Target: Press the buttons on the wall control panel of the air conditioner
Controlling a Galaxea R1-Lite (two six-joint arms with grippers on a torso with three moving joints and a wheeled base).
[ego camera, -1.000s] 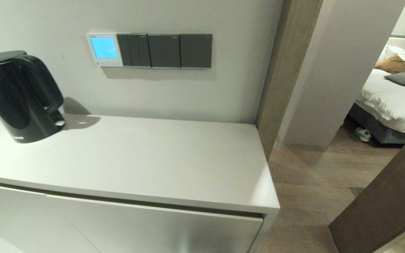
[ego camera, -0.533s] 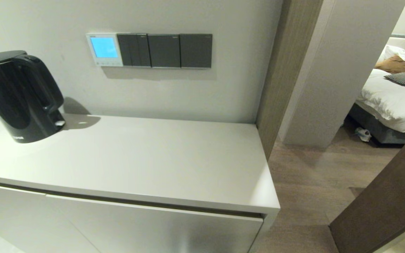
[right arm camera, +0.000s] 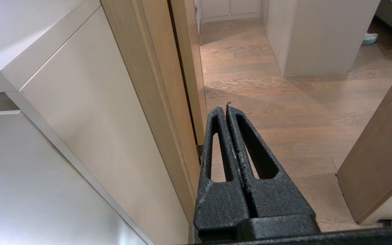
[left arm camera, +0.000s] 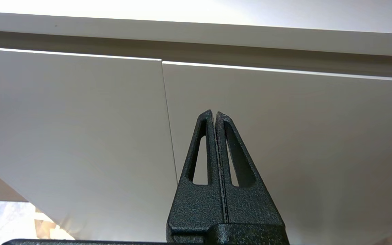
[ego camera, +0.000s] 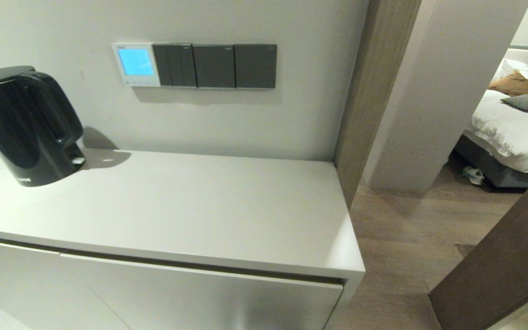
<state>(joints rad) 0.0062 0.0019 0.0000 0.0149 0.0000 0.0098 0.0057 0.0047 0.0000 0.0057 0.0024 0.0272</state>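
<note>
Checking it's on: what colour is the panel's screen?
Light blue, lit; the screen shows best in the head view.

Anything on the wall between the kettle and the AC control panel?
No. In the head view, only bare wall separates the kettle from the control panel.

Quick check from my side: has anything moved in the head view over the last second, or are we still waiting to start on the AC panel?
Nothing has visibly changed. The control panel keeps its screen lit blue, the kettle stays on the cabinet top, and neither arm has come into the head view. The left gripper and the right gripper are shut, low in front of the cabinet.
</note>
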